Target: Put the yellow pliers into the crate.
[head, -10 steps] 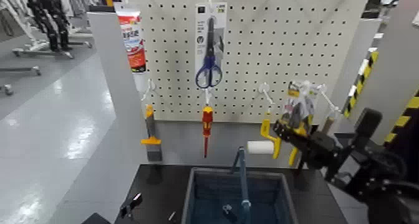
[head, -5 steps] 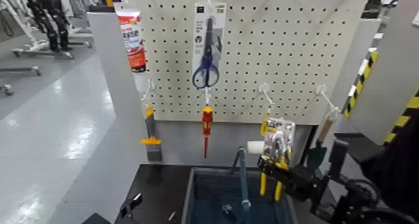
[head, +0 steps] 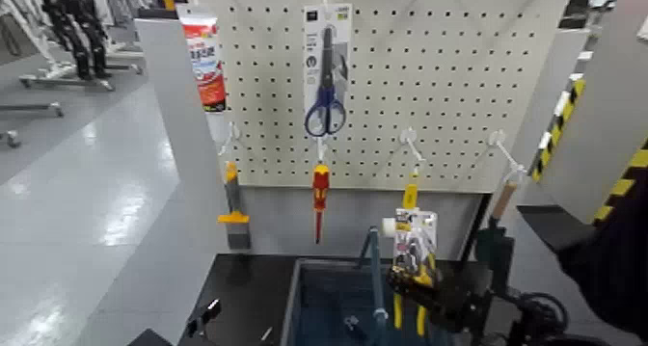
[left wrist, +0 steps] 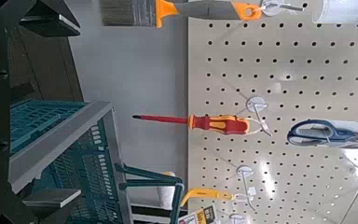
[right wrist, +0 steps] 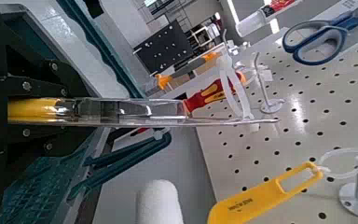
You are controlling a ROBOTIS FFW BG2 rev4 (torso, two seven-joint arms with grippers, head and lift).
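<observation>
Nearest, at the right front, the right gripper is clenched on the yellow pliers, gripping high on the handles so the card stands upright above it, clear of the hooks. The pliers hang over the right side of the crate, just above its rim, probably so that a release drops them inside. In the right wrist view the pliers lie flat between dark fingers, packaging film showing. Crate floor and near wall are cut off at the frame's lower edge, so depth under the pliers is unknown. Left gripper sits low at the left on the dark counter, open. Behind the crate, a paint roller is partly hidden by the pliers' card. Farther back, the pegboard carries a red-and-yellow screwdriver and blue scissors.
</observation>
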